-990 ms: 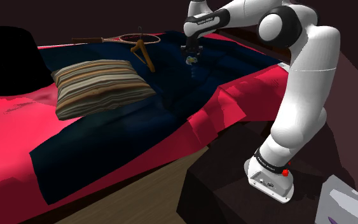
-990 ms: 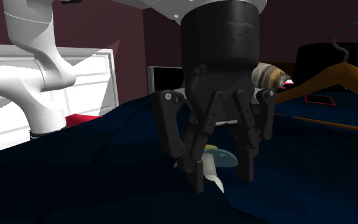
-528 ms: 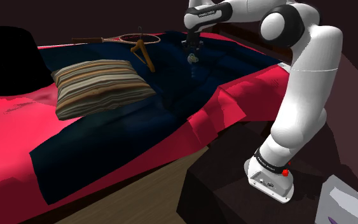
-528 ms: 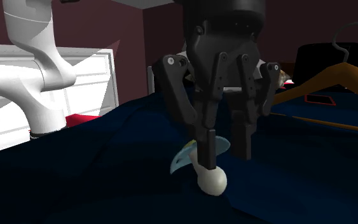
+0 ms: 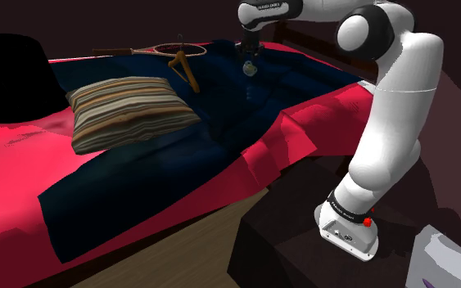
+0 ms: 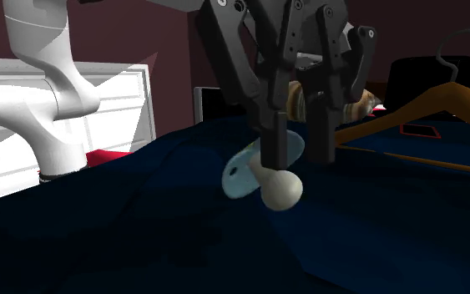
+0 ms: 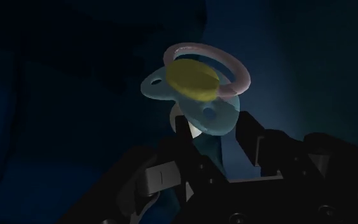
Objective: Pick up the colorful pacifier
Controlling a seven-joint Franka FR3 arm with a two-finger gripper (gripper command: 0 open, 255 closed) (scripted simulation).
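Where the pacifier sits: the pacifier (image 6: pixel 262 179) is clamped in the hand (image 6: pixel 298 150), hanging clear of the dark blue blanket (image 6: pixel 141 242); upper middle of the shoulder view, centre of the second exterior view.
Look of it: pale blue shield, yellow button, pink ring (image 7: pixel 234 69), whitish teat bulging below the near finger.
Hand state: narrow, closed on the pacifier at the shield; ring and button stick out past the fingertips in the wrist view.
Why held so: pinching the flat shield looks like the steadiest option, since ring and teat are rounded and would likely slip.
Judgement on task: pickup appears nearly done; nothing visible touches the pacifier but the fingers.
Risk: the grip looks off-centre, so the piece could swivel or drop.
Arm: white arm (image 5: pixel 392 106) arches from its stand (image 5: pixel 302 245), lower right of the shoulder view, up toward the upper middle.
Surface: a bed with a red cover (image 5: pixel 24 155), the blanket spread over it and rumpled.
Nearby: wooden hanger (image 5: pixel 183 67) just left of the hand; striped pillow (image 5: pixel 126 110) left of centre; a racket-like thing (image 5: pixel 151 51) near the top.
Room: dark maroon walls; black area (image 5: pixel 7 69) upper left of the shoulder view; white panelled furniture (image 6: pixel 124 100) left in the second exterior view.
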